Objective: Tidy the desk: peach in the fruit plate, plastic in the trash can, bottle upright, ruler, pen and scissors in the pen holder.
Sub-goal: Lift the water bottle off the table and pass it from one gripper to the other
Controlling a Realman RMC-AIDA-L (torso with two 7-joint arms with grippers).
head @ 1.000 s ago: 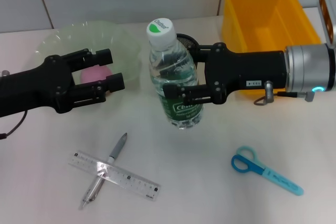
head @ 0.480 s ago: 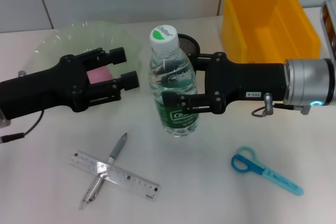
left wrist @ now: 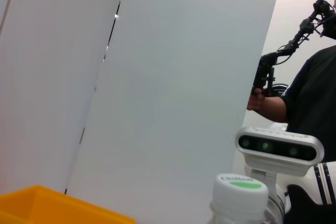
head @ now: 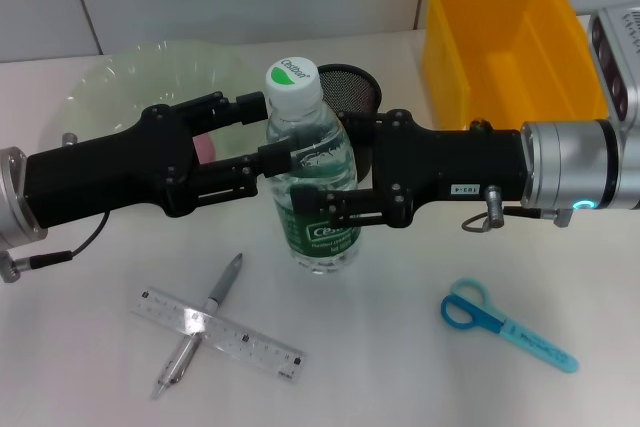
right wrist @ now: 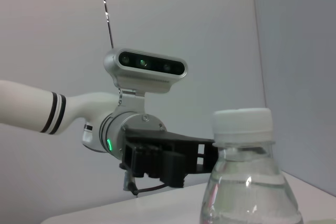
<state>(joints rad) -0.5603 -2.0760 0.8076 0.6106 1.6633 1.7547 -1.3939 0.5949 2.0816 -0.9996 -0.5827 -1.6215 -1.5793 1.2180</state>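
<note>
Above the white desk (head: pixel 400 367), your right gripper (head: pixel 318 190) pinches the bottle (head: pixel 310 187) upright near the middle, while your left gripper (head: pixel 262 137), fingers spread, reaches its neck.

Bottle (head: pixel 312 187) held upright above mid-desk; pen (head: pixel 198 323) crossed w/ ruler (head: pixel 220 334) front-left; scissors (head: pixel 506 324) front-right.

A pale bench (head: pixel 400 367) carries a clear ruler (head: pixel 218 334) lying across a pen (head: pixel 200 322) near the front left, and blue scissors (head: pixel 505 325) at the front right. A water bottle (head: pixel 312 187) is held upright above mid-bench. Behind are a translucent fruit plate (head: pixel 120 82), a black mesh pen holder (head: pixel 352 87) and an orange bin (head: pixel 510 37).
</note>
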